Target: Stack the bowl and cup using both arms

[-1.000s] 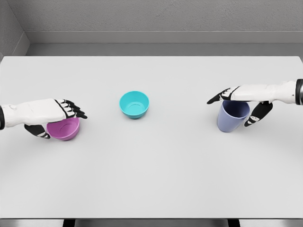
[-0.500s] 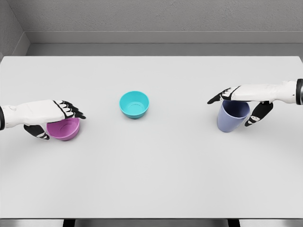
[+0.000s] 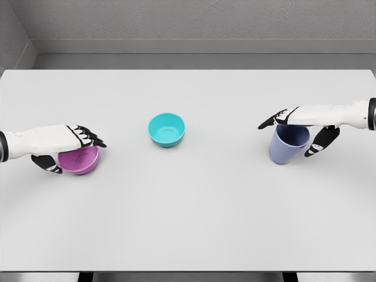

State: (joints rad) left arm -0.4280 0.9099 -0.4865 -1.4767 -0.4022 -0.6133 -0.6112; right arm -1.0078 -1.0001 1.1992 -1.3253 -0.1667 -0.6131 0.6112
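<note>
The teal bowl (image 3: 167, 129) sits upright on the white table (image 3: 194, 217), a little left of the middle of the frame, well apart from both of our hands. We read no brand, label or writing on it, nor on anything else in view.

At the left of the frame our left hand (image 3: 69, 141) lies over the purple bowl (image 3: 79, 160), with the fingers (image 3: 89, 136) stretched across its rim toward the right and the thumb down on the bowl's left side. The hand covers part of the bowl; we cannot tell whether it actually grips the bowl or only rests over it.

At the right of the frame our right hand (image 3: 296, 126) reaches in from the right edge over the blue-violet cup (image 3: 288, 144), which stands upright on the table. The dark fingertips (image 3: 267, 124) extend past the cup's rim toward the left, and the thumb hangs down just beside the cup's right wall. Whether this hand clamps the cup we cannot tell either.

Behind the table a grey wall (image 3: 194, 20) fills the top of the frame.
</note>
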